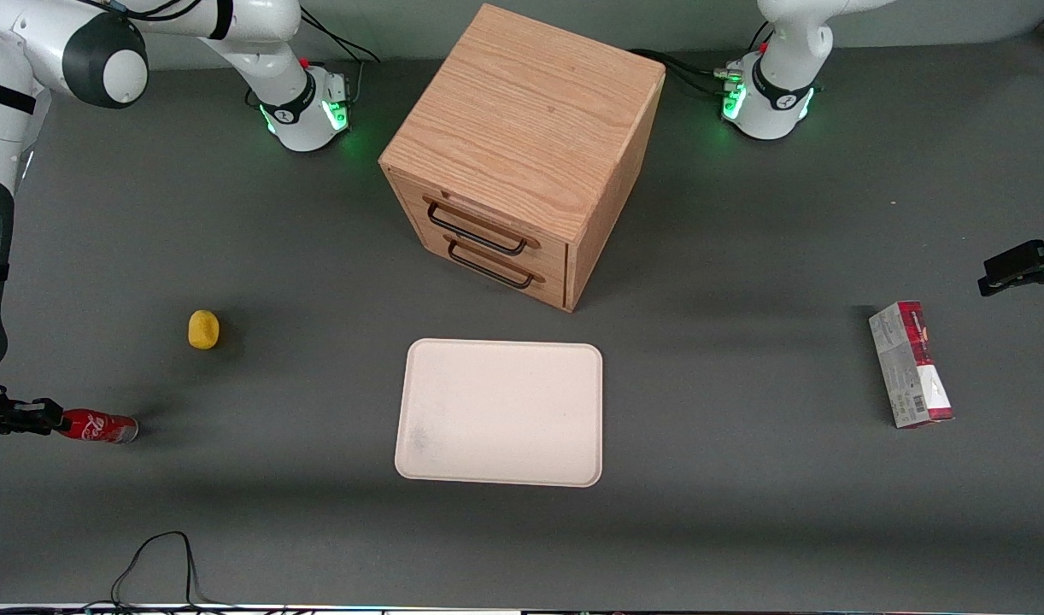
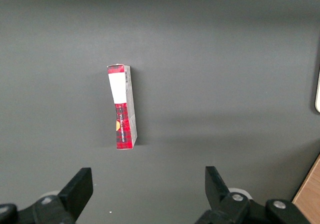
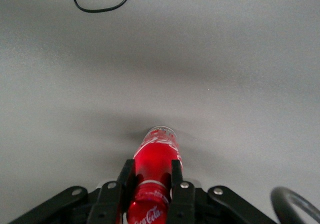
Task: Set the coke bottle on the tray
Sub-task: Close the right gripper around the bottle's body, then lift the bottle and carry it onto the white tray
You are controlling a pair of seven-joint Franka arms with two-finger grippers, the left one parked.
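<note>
The coke bottle (image 1: 103, 427) stands upright on the grey table at the working arm's end, about level with the tray's nearer half. It is red with white script, and its silvery base points down at the table. My right gripper (image 1: 55, 420) is well above the table at the bottle's cap end. In the right wrist view the two black fingers (image 3: 176, 176) press on either side of the bottle (image 3: 159, 146) at its shoulder and neck, and the gripper (image 3: 151, 166) is shut on it. The cream tray (image 1: 501, 412) lies flat and bare in front of the drawers, well apart from the bottle.
A wooden two-drawer cabinet (image 1: 522, 154) stands farther from the camera than the tray. A small yellow object (image 1: 202, 329) lies a little farther from the camera than the bottle. A red-and-grey carton (image 1: 911, 365) lies toward the parked arm's end. A black cable (image 1: 159, 564) loops by the near table edge.
</note>
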